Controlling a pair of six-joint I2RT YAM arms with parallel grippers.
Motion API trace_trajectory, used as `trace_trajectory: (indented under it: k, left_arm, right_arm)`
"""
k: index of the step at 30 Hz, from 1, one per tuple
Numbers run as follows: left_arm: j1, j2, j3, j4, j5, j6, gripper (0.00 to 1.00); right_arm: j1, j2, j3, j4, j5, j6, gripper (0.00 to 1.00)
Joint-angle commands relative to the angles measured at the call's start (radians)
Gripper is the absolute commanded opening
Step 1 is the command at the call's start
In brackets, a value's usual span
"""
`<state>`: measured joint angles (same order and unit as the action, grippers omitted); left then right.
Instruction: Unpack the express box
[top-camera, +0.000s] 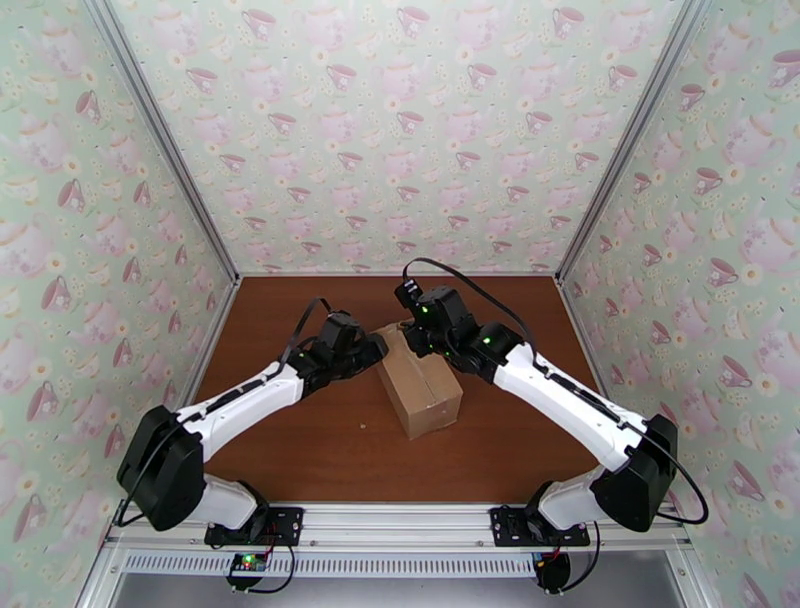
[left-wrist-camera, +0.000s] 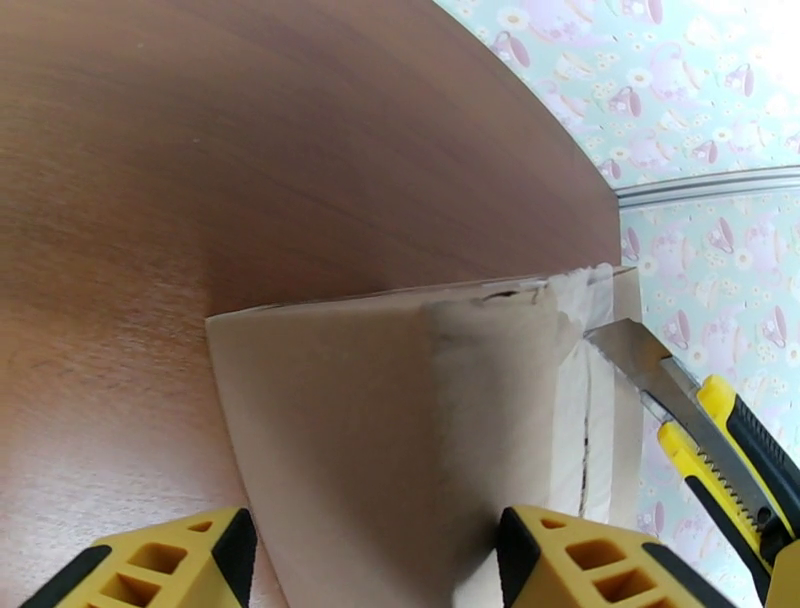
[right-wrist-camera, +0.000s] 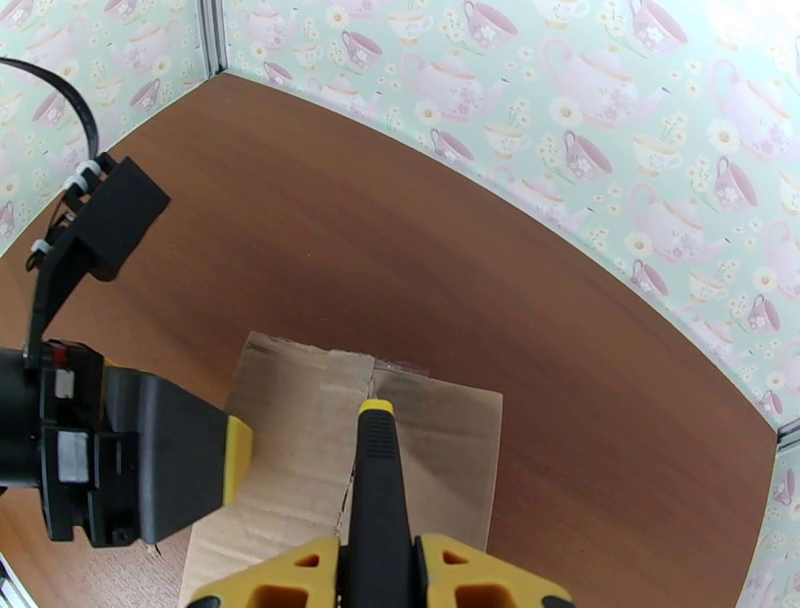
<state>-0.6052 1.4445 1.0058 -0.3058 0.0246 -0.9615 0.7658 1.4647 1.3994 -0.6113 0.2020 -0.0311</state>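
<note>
The express box (top-camera: 428, 392), a plain brown carton, lies on the brown table, its long side running away from the arms. My left gripper (top-camera: 374, 351) stands open against the box's (left-wrist-camera: 330, 420) left side. One yellow finger (left-wrist-camera: 160, 565) is low by the table and the other finger (left-wrist-camera: 600, 560) is near the top edge. My right gripper (right-wrist-camera: 378, 585) hangs over the box's far end, shut on a black-and-yellow utility knife (right-wrist-camera: 375, 480). The knife's blade (left-wrist-camera: 628, 348) rests at the taped seam (left-wrist-camera: 588, 420) on the box's top, where a dark slit runs along the tape.
The brown table (top-camera: 330, 450) is walled by teacup-patterned panels on the left, back and right, with metal posts (top-camera: 590, 215) at the back corners. The left arm's black wrist (right-wrist-camera: 90, 450) sits close beside the box and the knife.
</note>
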Motion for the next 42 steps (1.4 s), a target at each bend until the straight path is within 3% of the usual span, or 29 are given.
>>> trace_trajectory:
  k: [1, 9, 21, 42]
  left_arm:
    - [0.009, -0.044, -0.039, -0.085, -0.047, 0.010, 0.69]
    - [0.018, -0.073, 0.020, -0.124, -0.091, 0.059, 0.74]
    - [0.065, 0.092, 0.224, -0.146, -0.073, 0.224, 0.78]
    - [0.071, 0.249, 0.303, -0.030, 0.015, 0.210, 0.77]
  right_arm:
    - [0.000, 0.036, -0.025, -0.060, 0.014, 0.006, 0.00]
    - [0.000, 0.043, -0.016, -0.081, 0.006, 0.028, 0.00]
    - [0.012, 0.060, 0.012, -0.123, 0.021, 0.065, 0.00]
    - [0.021, 0.048, 0.003, -0.143, 0.044, 0.057, 0.00]
